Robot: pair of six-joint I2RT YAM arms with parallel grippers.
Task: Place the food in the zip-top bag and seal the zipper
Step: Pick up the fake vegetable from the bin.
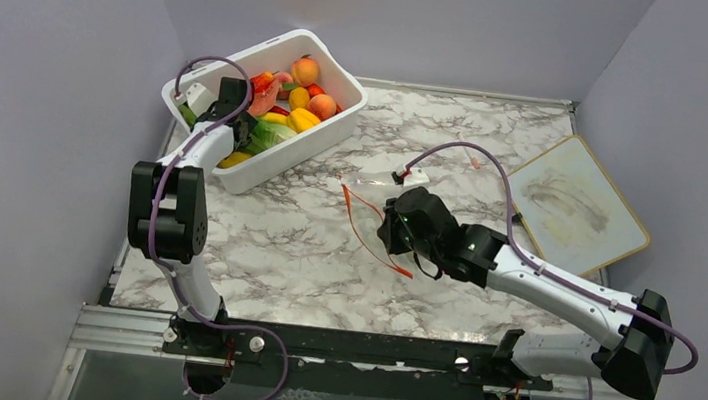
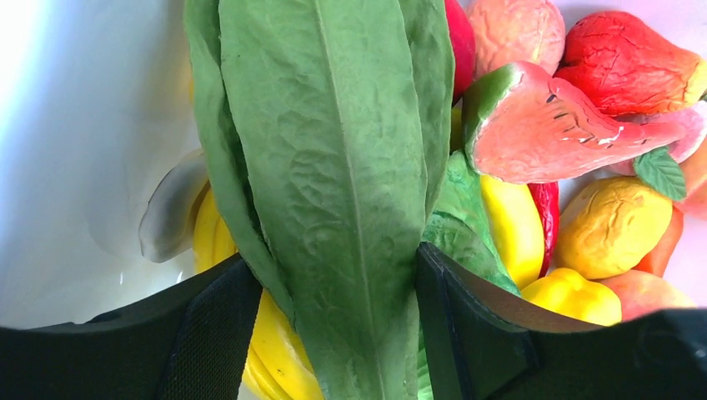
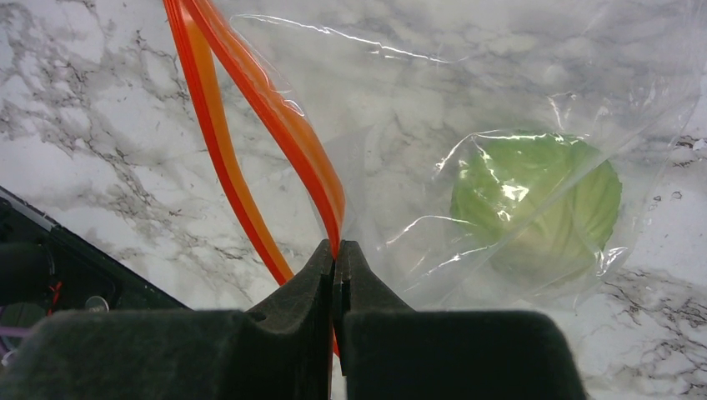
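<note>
In the tub (image 1: 292, 156), left pincer (image 2: 333, 260) is closing around the veined leafy bunch (image 2: 333, 150); right pincer (image 3: 338, 252) pinches the filmy bag (image 3: 433, 92) by its orange zipper (image 3: 279, 117).

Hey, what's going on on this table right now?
The left gripper is down in the white tub, closing around a long green leafy bunch. The right gripper pinches the orange-red zipper of the clear zip-top bag. A green cabbage lies inside the bag; other toy food sits in the tub.
</note>
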